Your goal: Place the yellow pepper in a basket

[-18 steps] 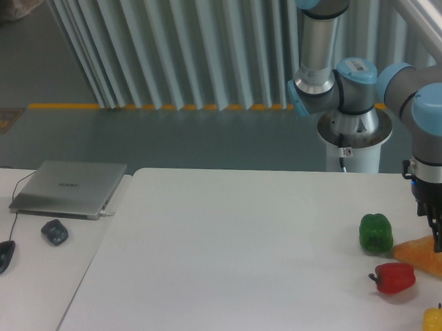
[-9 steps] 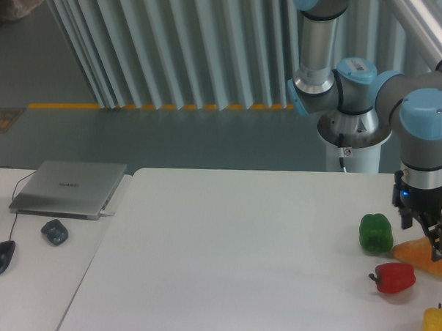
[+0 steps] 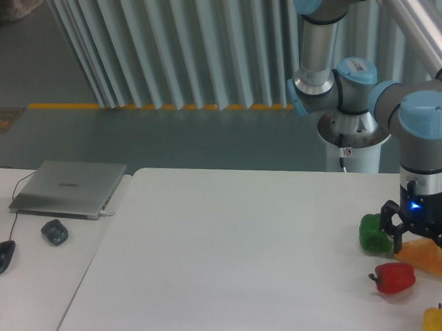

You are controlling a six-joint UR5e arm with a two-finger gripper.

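Our tool (image 3: pixel 417 246) hangs spread open, empty, over the orange wedge (image 3: pixel 422 256). The yellow pepper (image 3: pixel 437 327) sits untouched on the desk (image 3: pixel 232 254), nearer us beyond the red pepper (image 3: pixel 394 276). No basket in view; everything remains.

No legible text anywhere; only a tiny unreadable mark on the laptop (image 3: pixel 68 187) lid.
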